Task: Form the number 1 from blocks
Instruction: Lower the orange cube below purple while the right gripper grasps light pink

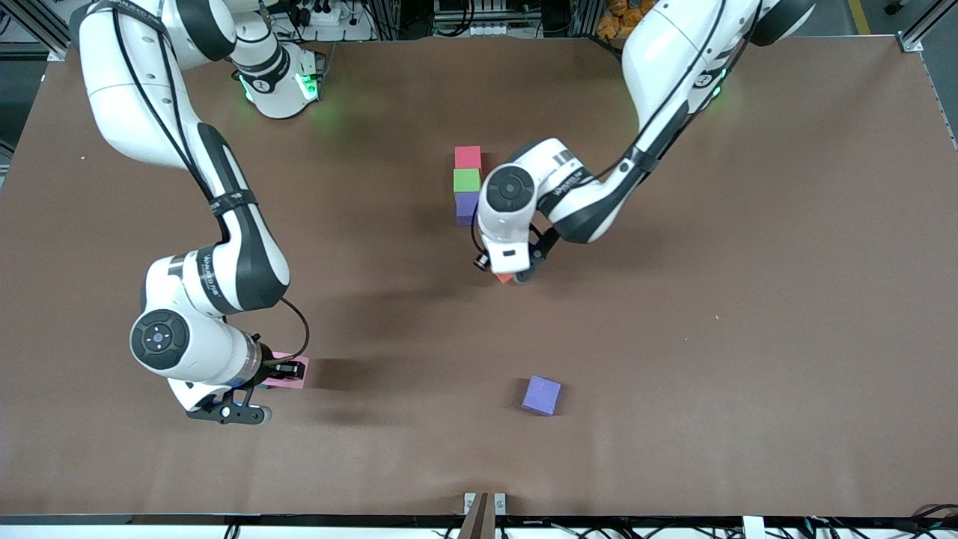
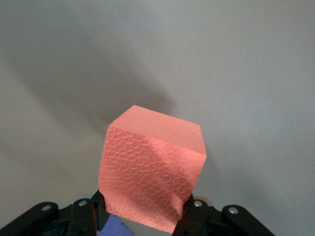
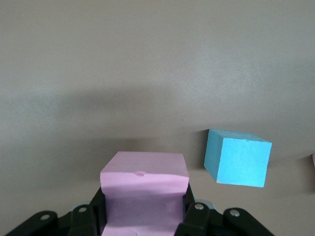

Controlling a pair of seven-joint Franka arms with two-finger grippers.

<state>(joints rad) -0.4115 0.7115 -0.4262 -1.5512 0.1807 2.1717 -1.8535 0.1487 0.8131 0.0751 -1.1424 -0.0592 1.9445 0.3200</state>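
The left gripper [image 2: 142,216] is clamped on an orange block [image 2: 150,169], its black fingers [image 2: 194,216] pressing into the block's lower sides so that the foam buckles near one of them. The block's face toward the camera has a honeycomb texture. A sliver of purple [image 2: 115,228] shows beneath the block between the fingers, perhaps another block. Bare table [image 2: 236,64] lies ahead.

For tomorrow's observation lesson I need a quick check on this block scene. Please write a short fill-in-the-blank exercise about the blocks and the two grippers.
1. The left gripper is shut on an ____ block.
2. The right gripper grips a ____ block.
3. In the row of three, the green block lies between the red block and a ____ block.
4. The lone purple block lies ____ to the front camera than that row.

Missing words: orange; pink; purple; nearer
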